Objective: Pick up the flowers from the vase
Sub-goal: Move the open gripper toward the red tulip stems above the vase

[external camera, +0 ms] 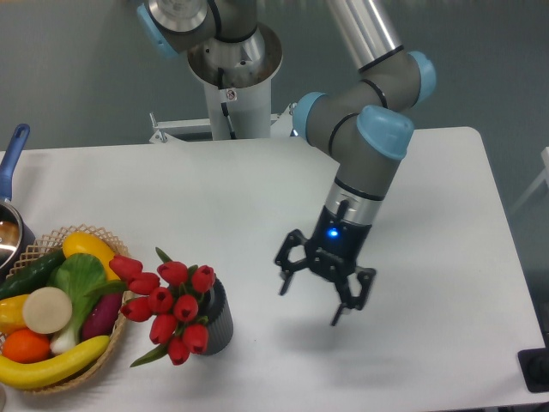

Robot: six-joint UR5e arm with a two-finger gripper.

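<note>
The flowers (167,307), a tight bunch of red tulip buds with green leaves, stand in the vase (218,322), a short dark grey ribbed cylinder at the table's front left. The bunch leans left toward the basket. My gripper (310,305) hangs above the table to the right of the vase, well apart from it. Its two black fingers (285,276) are spread open and hold nothing.
A wicker basket (103,365) with a banana, orange, cucumber, yellow pepper and other produce sits at the front left, touching the flowers. A pot with a blue handle (12,167) is at the left edge. The robot base (232,77) stands behind the white table (257,189).
</note>
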